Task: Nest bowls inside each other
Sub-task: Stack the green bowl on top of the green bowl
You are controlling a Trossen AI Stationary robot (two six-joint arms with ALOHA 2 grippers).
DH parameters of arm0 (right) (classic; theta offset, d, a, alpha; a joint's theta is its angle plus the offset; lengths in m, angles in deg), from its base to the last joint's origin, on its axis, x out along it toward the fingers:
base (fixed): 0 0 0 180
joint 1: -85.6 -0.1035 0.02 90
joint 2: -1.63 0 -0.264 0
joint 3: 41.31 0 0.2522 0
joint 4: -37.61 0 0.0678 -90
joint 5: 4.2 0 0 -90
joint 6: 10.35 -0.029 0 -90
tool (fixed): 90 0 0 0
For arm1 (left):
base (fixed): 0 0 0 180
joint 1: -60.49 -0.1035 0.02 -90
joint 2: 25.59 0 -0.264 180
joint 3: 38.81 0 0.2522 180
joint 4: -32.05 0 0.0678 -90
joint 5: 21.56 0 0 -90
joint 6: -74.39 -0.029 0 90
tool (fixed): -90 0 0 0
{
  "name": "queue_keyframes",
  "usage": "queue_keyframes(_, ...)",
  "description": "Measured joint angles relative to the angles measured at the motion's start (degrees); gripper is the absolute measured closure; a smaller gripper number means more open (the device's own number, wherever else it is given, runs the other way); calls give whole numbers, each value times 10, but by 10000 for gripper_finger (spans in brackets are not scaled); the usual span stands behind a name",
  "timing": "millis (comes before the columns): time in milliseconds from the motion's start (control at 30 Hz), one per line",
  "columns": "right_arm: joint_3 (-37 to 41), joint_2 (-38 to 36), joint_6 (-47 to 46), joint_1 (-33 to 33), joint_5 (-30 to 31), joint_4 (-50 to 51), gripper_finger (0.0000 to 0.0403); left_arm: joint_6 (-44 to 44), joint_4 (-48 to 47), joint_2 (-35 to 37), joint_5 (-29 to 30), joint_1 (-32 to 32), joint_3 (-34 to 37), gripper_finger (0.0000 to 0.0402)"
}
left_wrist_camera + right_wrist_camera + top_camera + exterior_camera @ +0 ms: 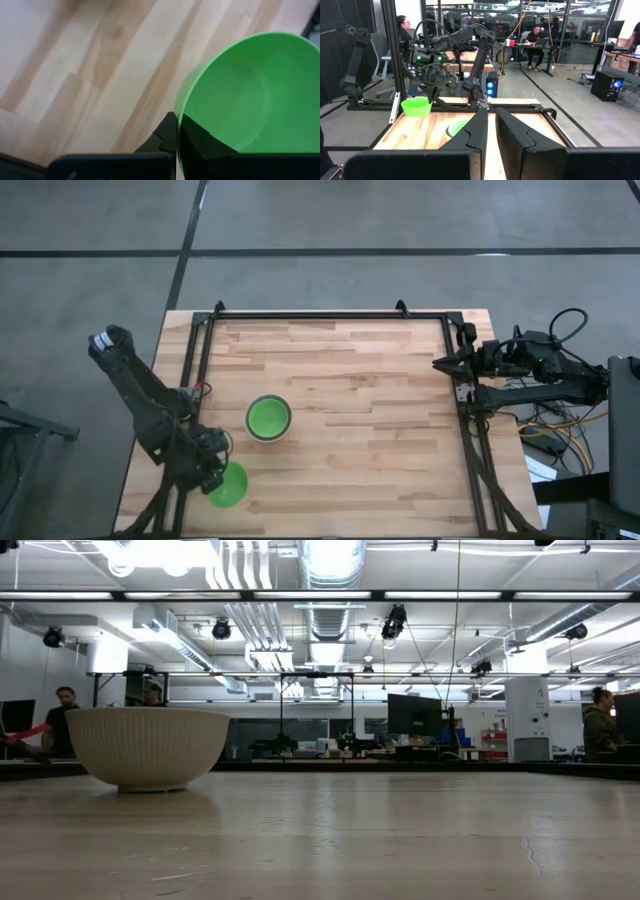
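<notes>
The left gripper [215, 477] is clamped tight on the rim of a green bowl [230, 485], one finger inside and one outside the wall; it holds that bowl above the tabletop's [380, 420] near-left corner; just beside it, toward the tabletop's middle, the pale bowl [268, 418] stands upright with green nested inside it; the right gripper [440, 363] waits at the far-right edge, well apart from the pale bowl, fingers close together with a narrow gap, holding nothing.

Green bowl [229, 485] aloft; nested stack [268, 418] mid-table
</notes>
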Motion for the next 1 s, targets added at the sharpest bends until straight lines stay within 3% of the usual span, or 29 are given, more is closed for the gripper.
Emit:
queue_keyframes(467, 0, 0, 0, 0, 0, 0, 369, -6, -30, 1, -1, -93, -16, 397)
queue_keyframes(1000, 0, 0, 0, 0, 0, 0, 369, -156, -81, 14, -1, -245, -78, 397)
